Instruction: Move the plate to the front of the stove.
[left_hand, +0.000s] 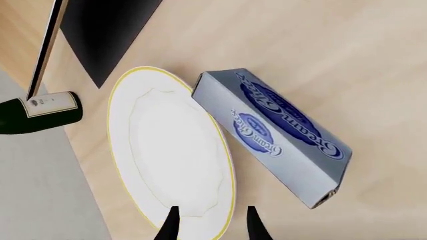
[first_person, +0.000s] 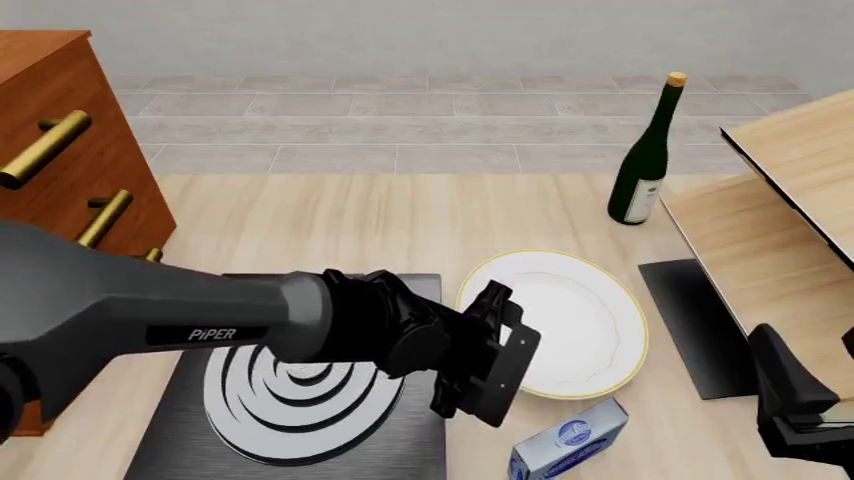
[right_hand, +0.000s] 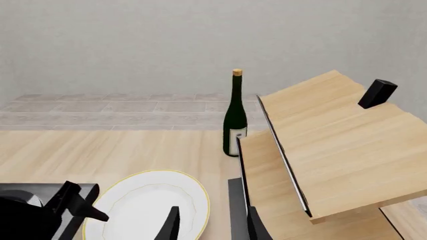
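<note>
The white plate (first_person: 567, 315) with its thin yellow rim lies flat on the table, just right of the stove (first_person: 307, 400), a dark slab with silver rings. My left gripper (first_person: 497, 350) hovers at the plate's near-left edge. In the left wrist view the plate (left_hand: 170, 150) fills the middle. There the left gripper (left_hand: 212, 226) is open, with one fingertip over the plate, the other outside it, and the rim between them. My right gripper (first_person: 801, 405) waits at the front right, open (right_hand: 210, 227) and holding nothing. The plate (right_hand: 150, 210) lies to its left.
A blue-and-white cream cheese box (first_person: 567, 447) lies against the plate's near edge. A green wine bottle (first_person: 647, 160) stands behind the plate. A plain black mat (first_person: 694, 320) and a tilted wooden shelf (first_person: 787, 230) are on the right. A wooden drawer cabinet (first_person: 54, 150) stands far left.
</note>
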